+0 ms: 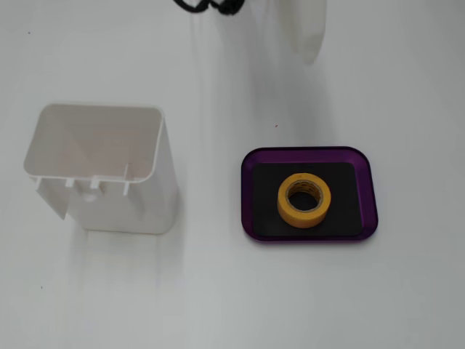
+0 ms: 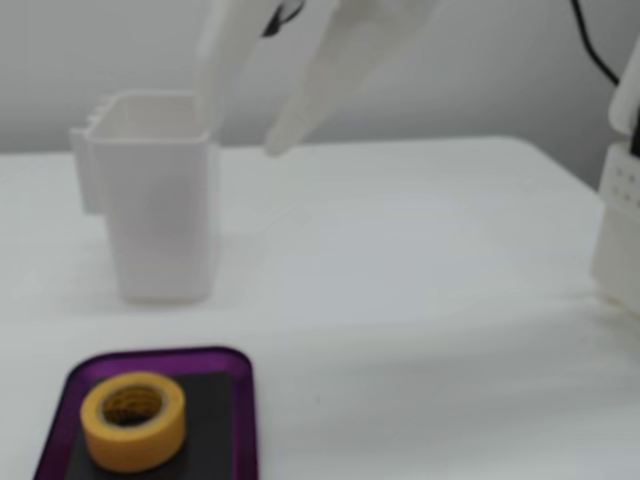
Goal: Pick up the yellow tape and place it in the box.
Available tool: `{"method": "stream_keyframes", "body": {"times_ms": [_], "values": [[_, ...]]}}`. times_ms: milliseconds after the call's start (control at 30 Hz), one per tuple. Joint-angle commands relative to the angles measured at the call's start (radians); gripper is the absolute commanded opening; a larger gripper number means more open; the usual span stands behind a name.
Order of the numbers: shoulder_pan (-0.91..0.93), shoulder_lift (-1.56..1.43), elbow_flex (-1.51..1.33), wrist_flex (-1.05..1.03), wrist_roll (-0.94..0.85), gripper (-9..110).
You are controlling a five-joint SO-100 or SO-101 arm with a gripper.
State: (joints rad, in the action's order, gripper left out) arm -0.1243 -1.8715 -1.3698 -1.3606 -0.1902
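**One roll of tape lies inside the purple tray**

Two fixed views show the same white table (image 1: 240, 305). In the view from above, the tall white container (image 1: 109, 171) stands at the left with its open mouth toward the camera. To its right, well apart from it, sits the box (image 1: 310, 155), a shallow purple tray with a black bottom. The yellow tape (image 1: 304, 201) lies flat on that black bottom, near the middle, hole upward, touching none of the purple walls. At the top edge a blurred white part of the arm and a bit of black cable show.

In the lower view, the box (image 2: 245, 400) is at the bottom left with the yellow tape (image 2: 133, 420) resting flat inside it. The white container (image 2: 160, 220) stands behind it. Above that, the gripper (image 2: 240, 135) hangs in the air, blurred, its two white fingers spread apart and pointing down, with nothing between them. It is well clear of the tape. At the right edge stands a white block (image 2: 620, 230) with a black cable above.
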Motion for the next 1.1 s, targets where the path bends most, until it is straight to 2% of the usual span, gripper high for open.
{"method": "stream_keyframes", "body": {"times_ms": [0,267,633,767,933,1067], "values": [[-0.002,-0.161,-0.063,-0.063,0.051,10],[0.005,-0.463,-0.440,-0.035,0.109,10],[0.009,-0.950,-1.170,0.264,0.100,10],[0.066,-1.158,-1.382,0.362,0.106,10],[0.115,-1.399,-1.552,0.351,0.112,10],[0.106,-1.557,-1.644,0.201,0.118,10]]}}
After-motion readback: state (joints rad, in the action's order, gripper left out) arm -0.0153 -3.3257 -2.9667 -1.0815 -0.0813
